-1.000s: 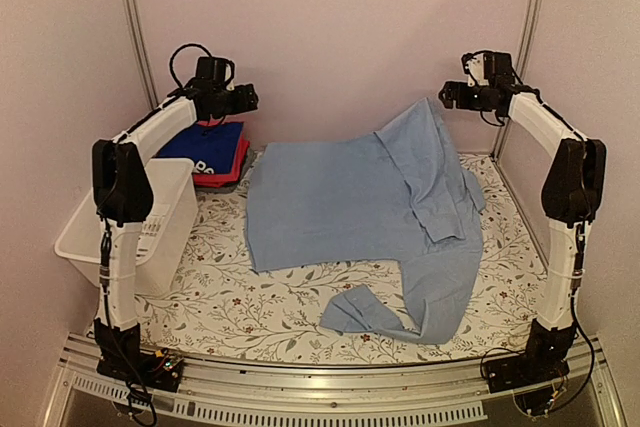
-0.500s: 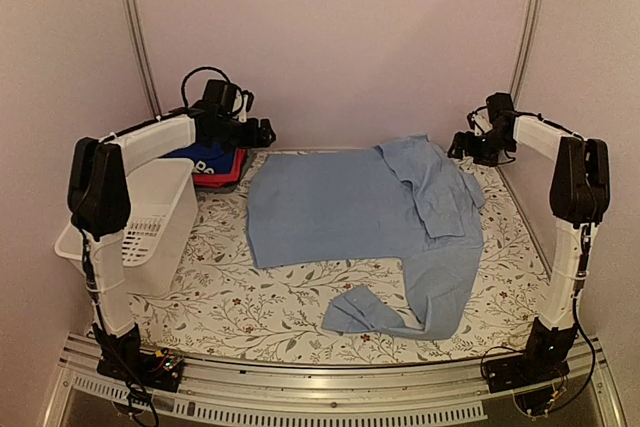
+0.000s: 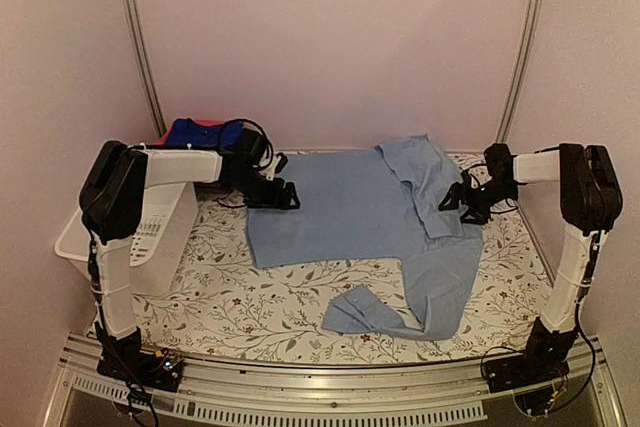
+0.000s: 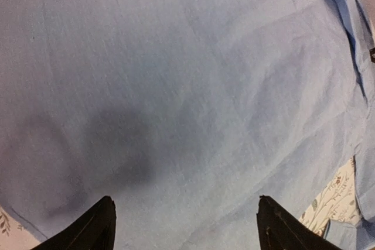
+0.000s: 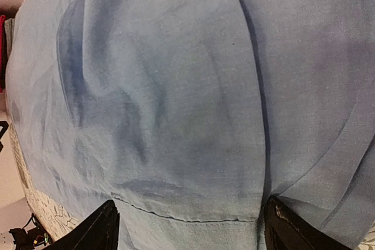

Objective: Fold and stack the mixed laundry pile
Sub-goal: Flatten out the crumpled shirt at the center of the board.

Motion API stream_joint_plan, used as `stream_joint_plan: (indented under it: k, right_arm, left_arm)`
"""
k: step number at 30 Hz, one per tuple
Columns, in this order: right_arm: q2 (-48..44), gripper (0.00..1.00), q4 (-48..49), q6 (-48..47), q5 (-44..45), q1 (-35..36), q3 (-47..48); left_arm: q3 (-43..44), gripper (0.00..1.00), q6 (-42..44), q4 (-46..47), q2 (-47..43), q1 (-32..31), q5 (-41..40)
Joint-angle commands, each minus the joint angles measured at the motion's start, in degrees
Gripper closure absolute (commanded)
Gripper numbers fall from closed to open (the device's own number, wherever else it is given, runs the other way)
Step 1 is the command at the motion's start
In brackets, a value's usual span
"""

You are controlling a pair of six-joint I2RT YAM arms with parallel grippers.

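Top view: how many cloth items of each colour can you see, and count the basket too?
Pale blue: 1, the shirt
Royal blue: 1, the blue piece at far left
Red: 1, the red piece, only an edge showing by the blue one
White: 1, the basket
Total: 4; the far-left stack is partly hidden, so it may hold more.

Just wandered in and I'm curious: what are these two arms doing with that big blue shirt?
Two robot arms are working on laundry. A large pale-blue button shirt lies spread on the floral table. The left gripper sits low at its left edge and the right gripper at its right side, both open, nothing gripped yet. Blue and red garments lie at the back left, behind a white plastic basket.
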Motion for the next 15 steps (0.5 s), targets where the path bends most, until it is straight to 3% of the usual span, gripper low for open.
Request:
stream_joint_plan:
  k: [1,9,15]
  right_arm:
    - [-2.2,0.16,0.7,3.1,-1.0,0.4,-7.1]
    - [-11.0,0.18,1.1,6.3,1.3,0.3,-16.9]
    - [-15.2,0.4,3.1,8.8,0.7,0.3,-22.7]
  left_arm:
    - [-2.7,0.18,-0.8,-1.9,1.4,0.3,-0.3]
    - [-11.1,0.2,-1.0,-2.2,-1.8,0.4,-1.1]
    - [-15.9,0.21,-1.5,-0.7,-4.3,0.4,-0.6]
